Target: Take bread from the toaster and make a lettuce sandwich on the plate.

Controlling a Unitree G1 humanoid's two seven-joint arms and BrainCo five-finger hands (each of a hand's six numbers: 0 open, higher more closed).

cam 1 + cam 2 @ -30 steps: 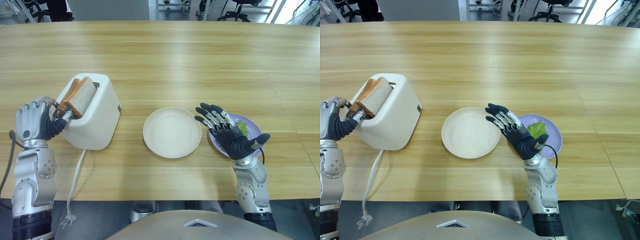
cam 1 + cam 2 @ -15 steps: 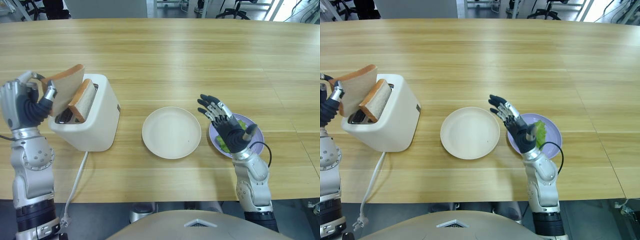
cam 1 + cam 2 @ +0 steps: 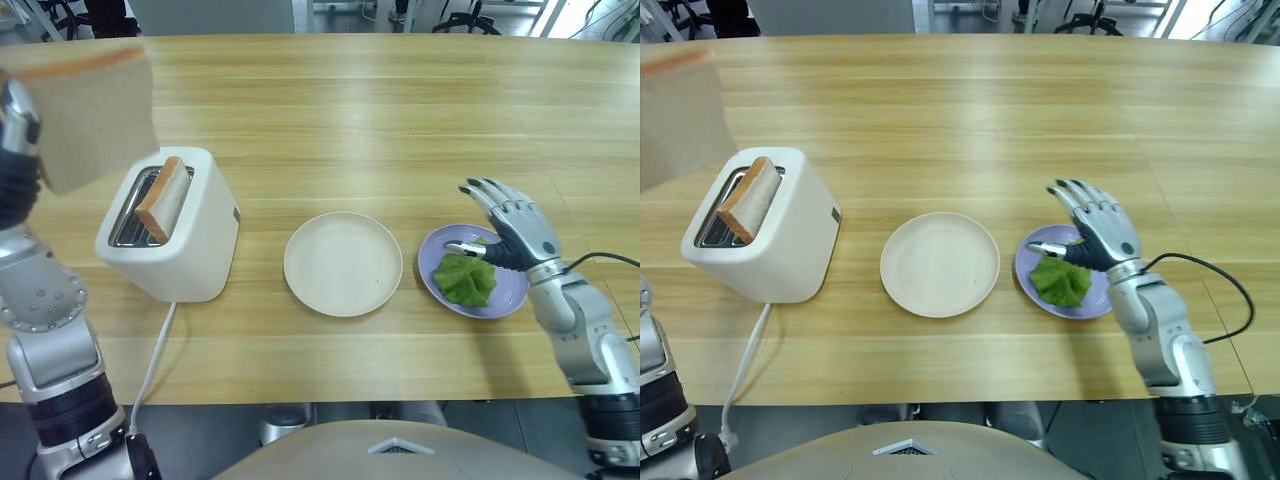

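Counter point(image 3: 360, 110): pale wood planks; chair base point(image 3: 470, 15) beyond the far edge.
Left hand point(image 3: 14, 170): closed on bread slice point(image 3: 95, 115), high above toaster point(image 3: 185, 250).
Right hand point(image 3: 512, 225): fingers spread, empty, over lettuce point(image 3: 467, 278).
Plate point(image 3: 343, 264): between toaster and lettuce.

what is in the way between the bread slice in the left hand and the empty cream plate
The toaster, with a second slice in it, sits between the held bread slice and the plate. The held slice looks higher than the toaster, so it can likely pass over.
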